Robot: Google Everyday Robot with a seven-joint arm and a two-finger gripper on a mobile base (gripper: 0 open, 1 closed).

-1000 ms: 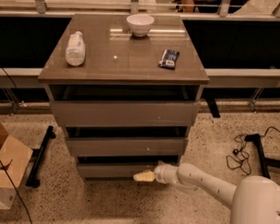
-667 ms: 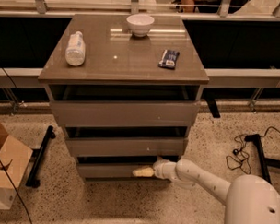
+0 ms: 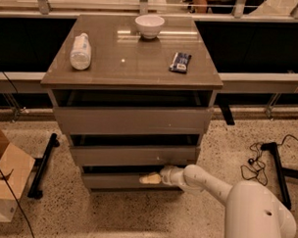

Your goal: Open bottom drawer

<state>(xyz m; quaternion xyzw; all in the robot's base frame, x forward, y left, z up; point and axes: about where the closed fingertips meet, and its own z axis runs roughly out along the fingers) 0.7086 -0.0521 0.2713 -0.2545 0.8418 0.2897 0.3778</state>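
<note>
At the foot of the cabinet (image 3: 131, 66), the gripper (image 3: 150, 178) sits against the front of the bottom drawer (image 3: 112, 181), right of centre and up at the top edge, where a dark gap divides it from the middle drawer (image 3: 133, 155). Change over the last second: the gripper moves in. Its pale tip keeps about the same height as a second ago; now it is a touch further in toward the gap. The arm (image 3: 200, 181) reaches in from the lower right, low over the floor and nearly level. Open or closed, I cannot tell; the tip reads as one pale shape, and I cannot say it has hold of anything. The drawer itself shows no movement: its front stands in the same place as before, roughly flush with the middle one above, so it counts as shut. Reading: the approach is over and the tool is lining up on the top lip, the likely place to hook or pinch. The pull itself looks not yet begun. Next move probably needs a firm catch behind that edge, then a straight draw outward along the floor; a shallow catch could slip off the lip. On top, bottle (image 3: 80, 51), bowl (image 3: 149, 25) and packet (image 3: 180, 62) lie undisturbed. A box (image 3: 4, 179) stands well off to the left.
</note>
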